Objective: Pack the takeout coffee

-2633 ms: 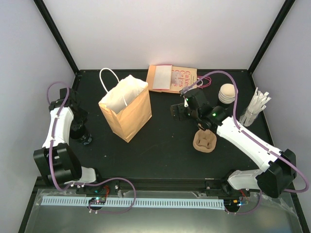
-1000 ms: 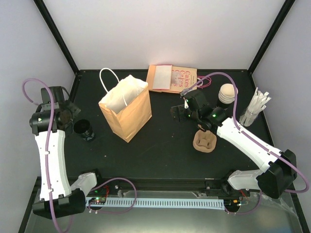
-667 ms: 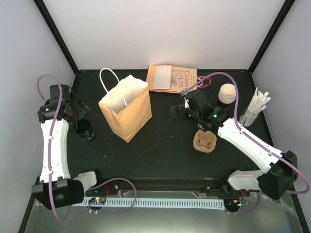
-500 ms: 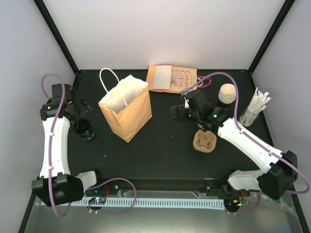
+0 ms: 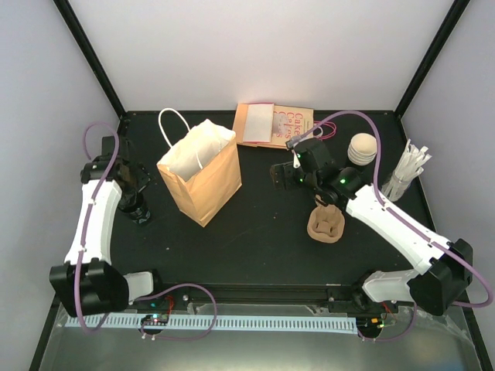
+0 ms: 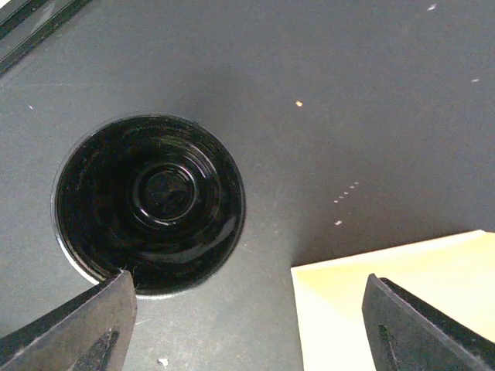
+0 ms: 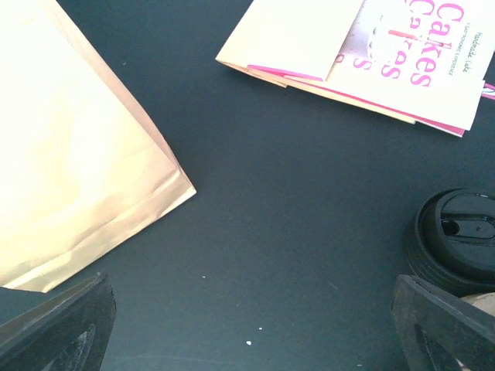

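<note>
The takeout coffee [image 6: 148,205] is a small black cup seen from straight above, its round black top ringed with concentric circles. It stands on the black table left of the brown paper bag [image 5: 201,170]. My left gripper [image 6: 247,328] hovers over it, open and holding nothing. Its left finger [image 6: 77,325] overlaps the cup's near rim and its right finger lies over the bag's corner [image 6: 394,294]. From above the cup [image 5: 141,215] is mostly hidden under the left gripper [image 5: 133,195]. My right gripper [image 7: 247,332] is open over bare table; from above it [image 5: 285,175] sits right of the bag.
A black sip lid [image 7: 456,239] sits at the right edge of the right wrist view. The pulp carrier [image 5: 326,224] lies under the right arm. Flat "Cakes" bags [image 5: 274,124] lie at the back. A stack of lids [image 5: 361,148] and straws [image 5: 406,174] stand at the right.
The left arm has swung in from the left and risen a little over the cup, and its jaws have gone from shut to open. The right arm has barely shifted.
</note>
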`<action>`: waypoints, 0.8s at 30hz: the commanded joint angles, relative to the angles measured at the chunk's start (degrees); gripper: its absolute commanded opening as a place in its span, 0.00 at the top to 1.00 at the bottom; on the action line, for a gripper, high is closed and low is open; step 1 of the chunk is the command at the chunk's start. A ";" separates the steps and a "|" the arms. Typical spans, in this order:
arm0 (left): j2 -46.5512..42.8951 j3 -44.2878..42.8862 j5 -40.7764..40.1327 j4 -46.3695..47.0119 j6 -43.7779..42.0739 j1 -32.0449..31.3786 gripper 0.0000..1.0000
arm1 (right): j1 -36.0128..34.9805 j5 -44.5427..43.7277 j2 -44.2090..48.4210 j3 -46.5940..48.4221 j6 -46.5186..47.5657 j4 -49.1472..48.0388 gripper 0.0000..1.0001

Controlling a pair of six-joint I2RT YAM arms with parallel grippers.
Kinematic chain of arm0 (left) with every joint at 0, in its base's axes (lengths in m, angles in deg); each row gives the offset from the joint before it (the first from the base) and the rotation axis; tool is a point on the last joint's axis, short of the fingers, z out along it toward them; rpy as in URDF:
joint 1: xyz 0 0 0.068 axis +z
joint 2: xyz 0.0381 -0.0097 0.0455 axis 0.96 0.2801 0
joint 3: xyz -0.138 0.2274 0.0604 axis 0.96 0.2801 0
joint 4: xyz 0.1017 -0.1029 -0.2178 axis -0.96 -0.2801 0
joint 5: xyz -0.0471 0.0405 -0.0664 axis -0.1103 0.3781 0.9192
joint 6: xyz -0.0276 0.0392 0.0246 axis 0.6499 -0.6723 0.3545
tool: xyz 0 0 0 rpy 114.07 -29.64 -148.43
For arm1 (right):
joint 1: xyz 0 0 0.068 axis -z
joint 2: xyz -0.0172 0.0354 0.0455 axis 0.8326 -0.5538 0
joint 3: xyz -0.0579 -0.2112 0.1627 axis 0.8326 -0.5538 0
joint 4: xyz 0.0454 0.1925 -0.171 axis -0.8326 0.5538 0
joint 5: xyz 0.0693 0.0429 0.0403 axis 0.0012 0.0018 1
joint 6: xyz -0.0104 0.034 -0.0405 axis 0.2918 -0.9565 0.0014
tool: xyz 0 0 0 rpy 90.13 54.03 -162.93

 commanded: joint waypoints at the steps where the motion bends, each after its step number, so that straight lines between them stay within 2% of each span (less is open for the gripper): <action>1: 5.18 -3.53 -4.15 -0.54 2.55 -0.21 0.21 | 0.24 -1.02 -0.30 2.18 0.49 1.39 0.00; 5: 9.08 -4.19 -5.21 -0.62 2.34 -0.12 0.42 | 0.24 -1.15 -1.03 3.00 0.38 2.45 0.00; 9: 9.80 -3.49 -4.32 1.63 2.55 -0.14 0.54 | 0.30 -1.15 -2.17 4.24 0.13 3.66 0.00; 21: 14.37 -4.36 -4.21 2.30 3.15 0.15 0.52 | 0.25 -2.30 -2.78 5.98 -0.36 5.64 0.00; 24: 15.16 -3.91 -3.84 3.03 2.85 0.25 0.54 | 0.28 -2.27 -2.85 6.01 -0.51 5.62 0.00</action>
